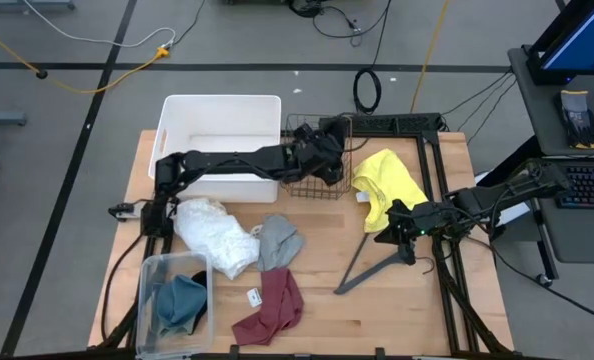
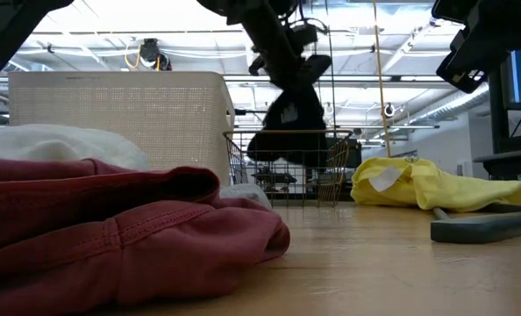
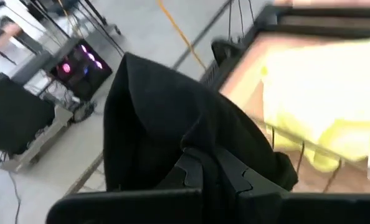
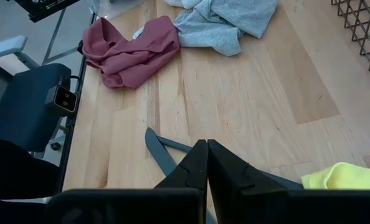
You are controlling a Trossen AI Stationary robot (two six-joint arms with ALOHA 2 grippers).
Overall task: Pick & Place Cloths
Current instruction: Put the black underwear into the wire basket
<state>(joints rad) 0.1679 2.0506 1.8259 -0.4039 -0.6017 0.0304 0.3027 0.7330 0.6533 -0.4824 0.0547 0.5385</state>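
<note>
Going left to right: teal cloth [image 1: 180, 300] is already in the clear bin [image 1: 149, 275], while white [image 1: 215, 232], grey [image 1: 279, 240] and maroon [image 1: 273, 305] ones wait loose on the desk [image 1: 327, 315]. Left end effector [image 1: 329, 150] is clamped on the black cloth [image 2: 287, 123], dangling it over the wire basket [image 1: 302, 188], probably to drop it. Right end effector [image 1: 401, 228] idles pinched together near the yellow cloth [image 1: 387, 185].

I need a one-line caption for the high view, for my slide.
Left claw holds a black cloth above the wire basket; right claw waits shut beside the yellow cloth.
</note>
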